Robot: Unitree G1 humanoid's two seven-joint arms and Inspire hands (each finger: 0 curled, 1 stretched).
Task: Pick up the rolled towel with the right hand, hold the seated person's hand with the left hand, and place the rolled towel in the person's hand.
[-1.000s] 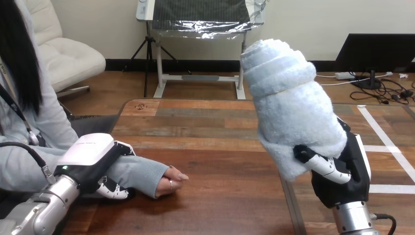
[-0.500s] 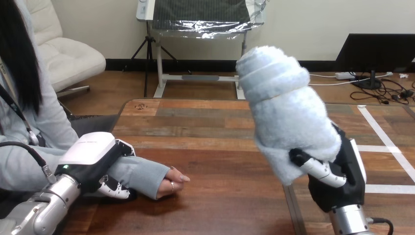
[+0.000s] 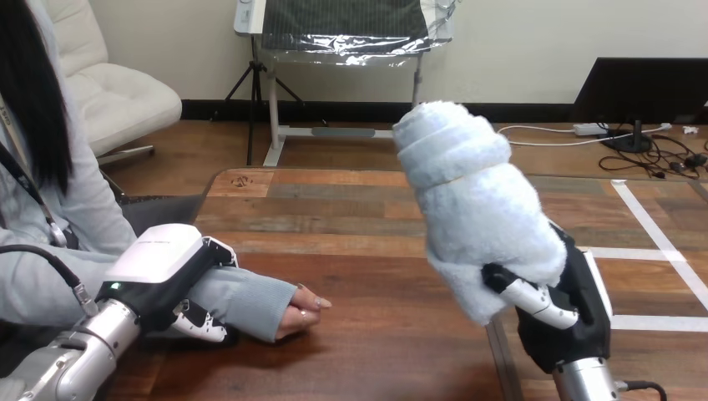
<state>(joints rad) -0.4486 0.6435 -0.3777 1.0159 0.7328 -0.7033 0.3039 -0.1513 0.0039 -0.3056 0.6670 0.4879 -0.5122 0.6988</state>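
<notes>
The rolled white towel (image 3: 477, 205) stands nearly upright above the table's right half, its top leaning left. My right hand (image 3: 561, 313) is shut on its lower end, thumb curled across the front. At the left, the person's hand (image 3: 300, 310) rests loosely curled on the wooden table (image 3: 351, 217), its forearm in a grey sleeve. My left hand (image 3: 163, 276) lies over that forearm near the wrist, with fingers curled round it from above and below. A wide gap of table separates the towel from the person's hand.
The table's far edge runs across the view's middle. White tape lines (image 3: 659, 251) mark the table's right part. The person sits at the view's left edge.
My right hand has carried the towel lower and to the left, toward the person's hand. My left hand and the person's forearm have lifted and turned slightly.
</notes>
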